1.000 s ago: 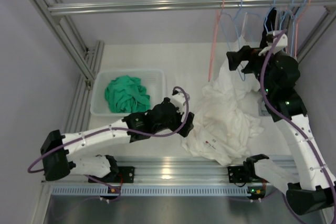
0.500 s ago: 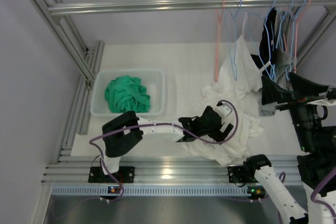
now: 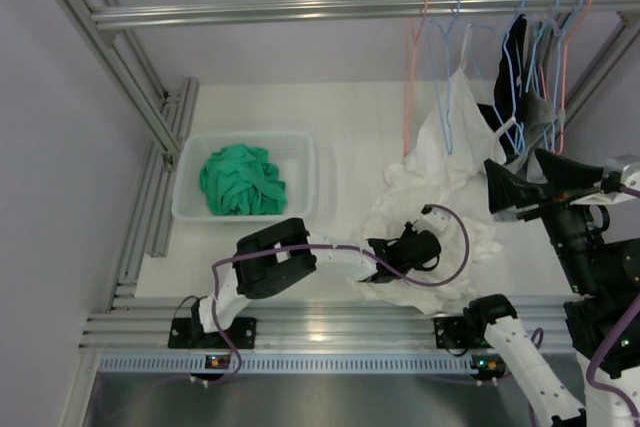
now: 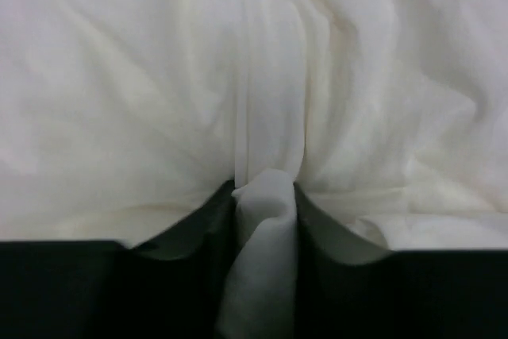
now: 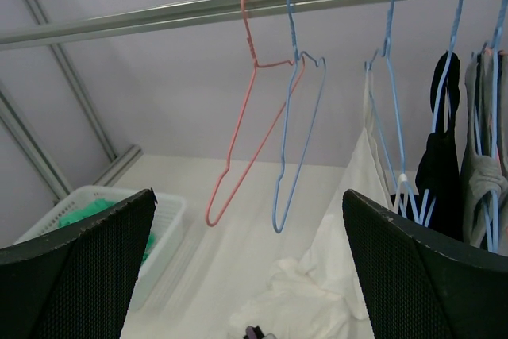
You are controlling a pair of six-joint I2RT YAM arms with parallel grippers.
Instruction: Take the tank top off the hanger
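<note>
The white tank top hangs by a strap from a light blue hanger on the rail, and its lower part lies bunched on the table. In the left wrist view the tank top fills the frame. My left gripper is down on the front of the heap, shut on a pinched fold of the cloth. My right gripper is raised at the right, open and holding nothing. In its view it faces the hanger and the hanging tank top.
A white bin holding green cloth sits at the left. An empty pink hanger and an empty blue hanger hang on the metal rail. Dark and grey garments hang at the right. Frame posts run along both sides.
My left arm swung right onto the white heap and its jaws closed on a fold of cloth. My right arm drew back from the hangers to the right and stayed open.
</note>
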